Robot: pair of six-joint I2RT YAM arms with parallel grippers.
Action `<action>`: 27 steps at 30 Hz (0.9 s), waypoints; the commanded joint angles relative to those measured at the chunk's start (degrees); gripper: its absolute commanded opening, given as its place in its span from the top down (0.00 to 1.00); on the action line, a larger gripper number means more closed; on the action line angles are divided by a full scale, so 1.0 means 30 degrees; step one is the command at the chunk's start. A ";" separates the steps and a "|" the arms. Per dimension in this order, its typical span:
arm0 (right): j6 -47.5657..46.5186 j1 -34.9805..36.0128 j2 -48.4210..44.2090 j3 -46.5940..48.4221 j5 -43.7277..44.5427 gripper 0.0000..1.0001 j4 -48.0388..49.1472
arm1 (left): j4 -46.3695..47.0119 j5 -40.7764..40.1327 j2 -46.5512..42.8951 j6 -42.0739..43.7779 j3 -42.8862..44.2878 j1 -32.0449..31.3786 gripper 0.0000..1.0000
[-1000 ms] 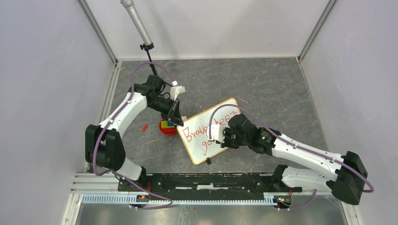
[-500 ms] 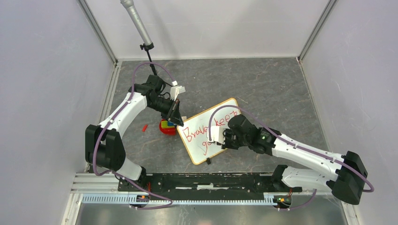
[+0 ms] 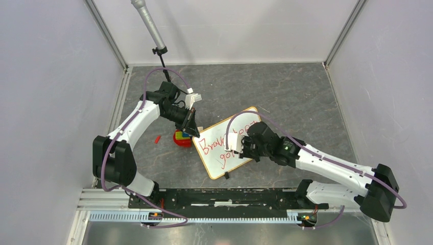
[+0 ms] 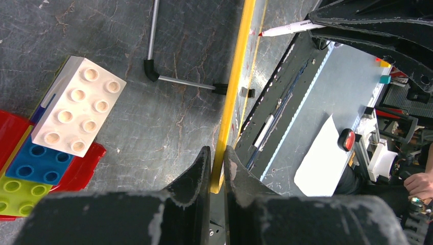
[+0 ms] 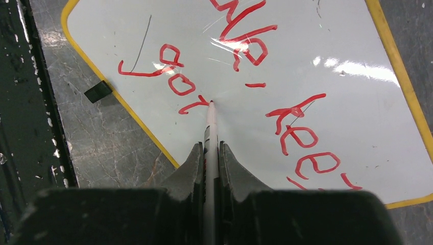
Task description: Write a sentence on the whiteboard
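The whiteboard [image 3: 217, 153] lies tilted on the grey floor, white with a yellow-orange frame [image 5: 403, 69]. Red lettering [image 5: 245, 43] reads "Brave" and "keep", with "goi" [image 5: 173, 81] below. My right gripper [image 5: 210, 148] is shut on a white red-tipped marker [image 5: 210, 130]; its tip touches the board at the end of the lower line. It also shows in the top view [image 3: 240, 145]. My left gripper [image 4: 217, 155] is shut on the board's frame edge [image 4: 232, 87] at its upper left corner, also in the top view [image 3: 193, 128].
Red, blue, green and white toy bricks [image 4: 76, 104] sit left of the board, also in the top view [image 3: 182, 138]. A small red cap [image 3: 158, 138] lies further left. A grey pole with a black clamp rises at the back. A black clip foot [image 5: 98, 91] shows.
My right gripper has moved slightly up and left across the board with the marker, adding red strokes to the lower line. The left arm has not moved.
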 commanded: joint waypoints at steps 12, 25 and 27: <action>0.0215 0.0020 -0.0209 0.0452 0.0581 1.00 0.0129 | 0.0818 -0.1137 -0.0078 0.0282 -0.0174 -0.0028 0.98; 0.0350 -0.0111 -0.0847 -0.0524 0.0593 1.00 -0.0080 | 0.0819 -0.1078 -0.0144 0.0281 -0.0145 -0.0017 0.98; 0.0378 -0.0104 -0.0611 -0.0597 0.0587 1.00 0.0114 | 0.0823 -0.1078 -0.0125 0.0283 -0.0145 -0.0031 0.98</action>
